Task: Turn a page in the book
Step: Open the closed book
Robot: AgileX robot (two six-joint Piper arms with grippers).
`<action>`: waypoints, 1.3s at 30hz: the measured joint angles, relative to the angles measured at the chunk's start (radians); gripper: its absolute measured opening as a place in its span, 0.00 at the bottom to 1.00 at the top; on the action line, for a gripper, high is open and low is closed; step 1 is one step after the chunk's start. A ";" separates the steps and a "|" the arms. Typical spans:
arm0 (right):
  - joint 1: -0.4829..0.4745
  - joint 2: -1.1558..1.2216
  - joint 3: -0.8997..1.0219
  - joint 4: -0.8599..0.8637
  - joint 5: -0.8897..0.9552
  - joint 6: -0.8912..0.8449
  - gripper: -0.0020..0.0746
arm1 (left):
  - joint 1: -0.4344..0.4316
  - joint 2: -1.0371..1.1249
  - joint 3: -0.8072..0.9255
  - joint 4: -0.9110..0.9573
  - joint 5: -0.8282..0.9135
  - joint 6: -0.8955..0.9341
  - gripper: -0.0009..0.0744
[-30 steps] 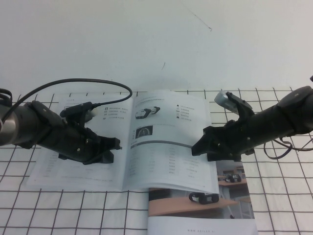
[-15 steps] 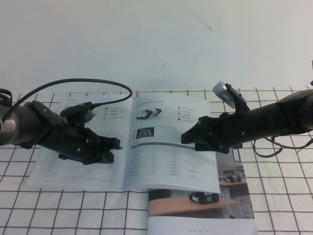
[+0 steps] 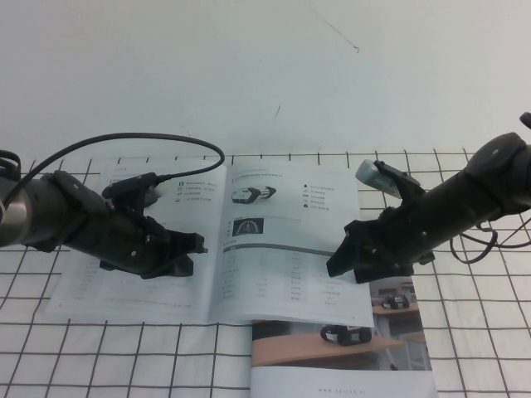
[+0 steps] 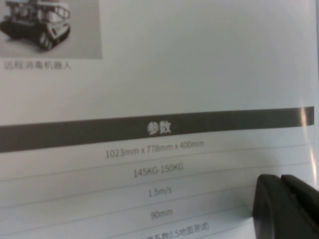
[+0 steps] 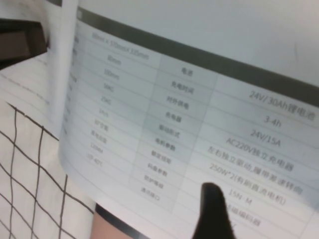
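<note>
Drawn back rightward, right gripper (image 3: 338, 264) hovers, fingers apart, over the page's (image 3: 286, 249) outer edge.

Left arm stretched low over the book's (image 3: 217, 249) left half, left gripper (image 3: 192, 245) near the spine, pointing inward. Right arm angled down from the book's right side, right gripper (image 3: 340, 257) spread wide at the outer edge of the book.

A white table (image 3: 249, 75) carries a black-gridded sheet (image 3: 481, 332). On it lie the open book (image 3: 207, 240), under both grippers, and a brochure (image 3: 348, 356) beneath the right gripper (image 3: 336, 264).
</note>
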 joint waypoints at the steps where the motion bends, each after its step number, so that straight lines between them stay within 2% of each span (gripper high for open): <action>1: 0.000 0.000 -0.007 -0.006 0.009 0.006 0.62 | 0.000 0.000 0.000 0.000 0.000 0.000 0.01; 10: 0.000 -0.008 -0.098 -0.174 0.072 0.130 0.62 | 0.000 0.000 -0.002 0.000 0.000 0.000 0.01; 15: 0.000 -0.007 -0.106 -0.200 0.076 0.151 0.62 | 0.000 0.000 -0.002 0.000 0.000 0.000 0.01; 24: 0.000 0.031 -0.106 -0.176 0.076 0.170 0.62 | 0.000 0.000 -0.002 -0.008 0.000 0.000 0.01; 33: 0.000 0.046 -0.106 -0.006 0.065 0.115 0.62 | 0.000 0.007 -0.002 -0.017 0.000 -0.003 0.01; 39: 0.000 0.046 -0.107 -0.076 0.074 0.149 0.62 | 0.002 0.016 -0.006 -0.024 0.004 -0.003 0.01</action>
